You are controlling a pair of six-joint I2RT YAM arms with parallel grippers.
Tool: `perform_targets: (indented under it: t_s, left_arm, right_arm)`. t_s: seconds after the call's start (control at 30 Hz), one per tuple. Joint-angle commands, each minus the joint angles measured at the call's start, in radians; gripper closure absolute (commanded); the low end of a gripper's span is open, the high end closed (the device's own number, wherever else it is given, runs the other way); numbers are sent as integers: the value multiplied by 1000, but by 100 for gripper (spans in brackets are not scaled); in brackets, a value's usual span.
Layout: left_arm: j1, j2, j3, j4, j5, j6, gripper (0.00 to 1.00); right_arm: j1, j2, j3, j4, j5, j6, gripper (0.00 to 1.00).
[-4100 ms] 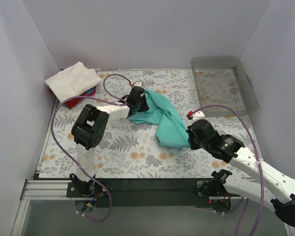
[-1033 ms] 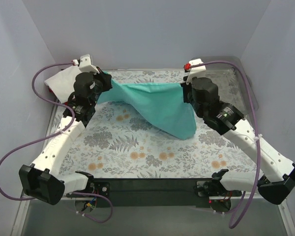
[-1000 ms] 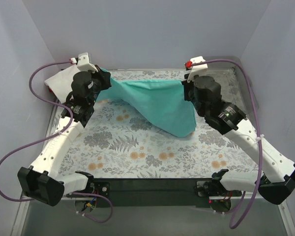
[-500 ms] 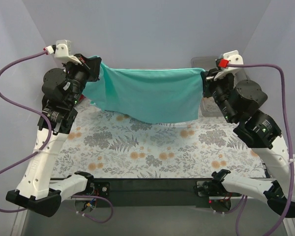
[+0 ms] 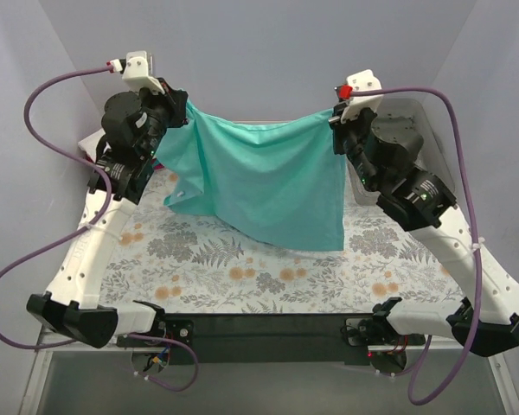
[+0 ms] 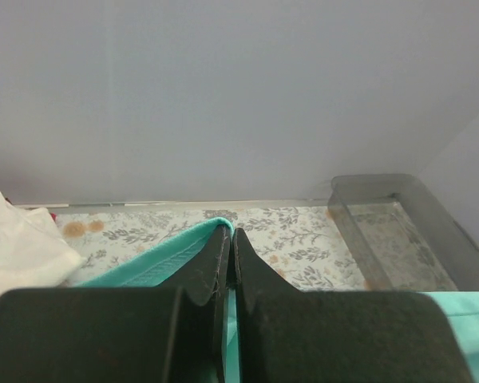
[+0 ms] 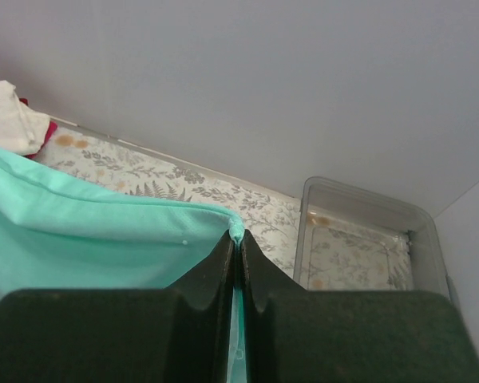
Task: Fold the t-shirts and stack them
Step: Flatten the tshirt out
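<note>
The teal t-shirt [image 5: 264, 181] hangs spread in the air between both arms, its lower edge over the floral table. My left gripper [image 5: 180, 111] is shut on its upper left corner; the teal hem [image 6: 144, 267] shows beside the closed fingers [image 6: 211, 267]. My right gripper [image 5: 336, 119] is shut on its upper right corner; the teal cloth [image 7: 88, 235] hangs to the left of the closed fingers [image 7: 259, 267]. A white shirt [image 5: 90, 144] lies at the far left, mostly hidden behind the left arm; it shows in the left wrist view [image 6: 16, 243] and the right wrist view [image 7: 4, 116], with red cloth [image 7: 44, 132] under it.
A clear grey plastic tray [image 6: 399, 231] stands at the back right of the floral table [image 5: 242, 268]; it also shows in the right wrist view [image 7: 367, 239]. White walls enclose the table at the back and both sides. Purple cables loop off both arms.
Both grippers lifted the teal shirt from the table and pulled it taut between them. In the last half second they moved closer together and the shirt hangs lower, sagging at its top edge.
</note>
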Motion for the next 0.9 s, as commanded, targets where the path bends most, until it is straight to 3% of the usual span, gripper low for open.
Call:
perform_targets:
  t_s: [0.0, 0.2, 0.6, 0.87]
  left_arm:
    - [3, 25, 61, 27, -29, 57, 100]
    - [3, -15, 143, -33, 56, 51, 100]
    - [1, -200, 301, -228, 277, 1, 100]
    - [1, -290, 312, -259, 330, -42, 100]
  right_arm:
    - [-1, 15, 97, 96, 46, -77, 99]
    - [-3, -10, 162, 83, -61, -74, 99]
    - [-1, -238, 136, -37, -415, -14, 99]
    - [-1, -297, 174, -72, -431, 2, 99]
